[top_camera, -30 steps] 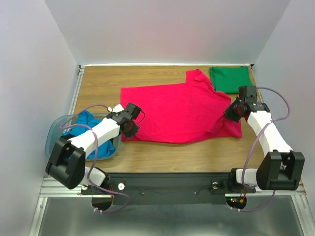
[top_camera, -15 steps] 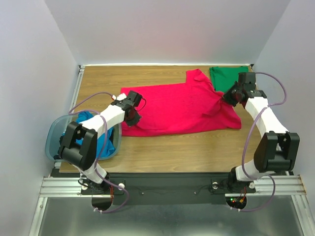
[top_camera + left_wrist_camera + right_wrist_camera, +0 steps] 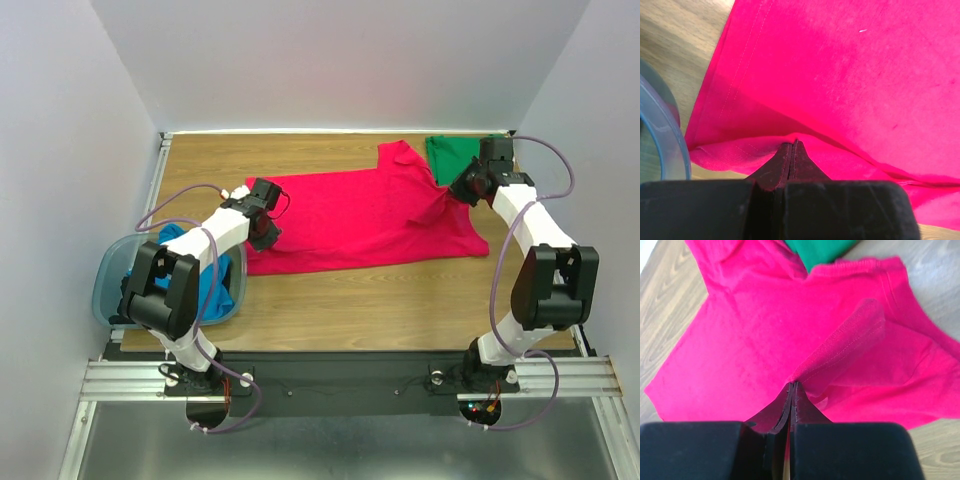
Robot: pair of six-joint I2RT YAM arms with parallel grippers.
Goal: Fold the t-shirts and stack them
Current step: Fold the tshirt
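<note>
The crimson-pink t-shirt [image 3: 365, 215] lies spread across the middle of the table. My left gripper [image 3: 268, 222] is shut on its left hem, the cloth [image 3: 840, 75] pinched and lifted at the tips [image 3: 793, 144]. Over at the shirt's right side my right gripper [image 3: 462, 188] is shut on a raised sleeve fold [image 3: 850, 347], jaws pressed together [image 3: 793, 385]. The folded emerald green t-shirt [image 3: 458, 158] lies at the back right, just behind the right gripper; its edge [image 3: 822, 250] shows in the right wrist view. The bright blue t-shirt [image 3: 205, 290] sits bunched in the tub.
A translucent grey-blue plastic tub [image 3: 108, 285] stands at the left front beside my left arm; its rim [image 3: 665, 135] shows in the left wrist view. White walls enclose the table on the left, back and right. Bare wood [image 3: 380, 300] runs along the front.
Both grippers have moved toward the back of the table, drawing the pink shirt's front edge with them. The shirt's near hem now sits farther from the front edge.
</note>
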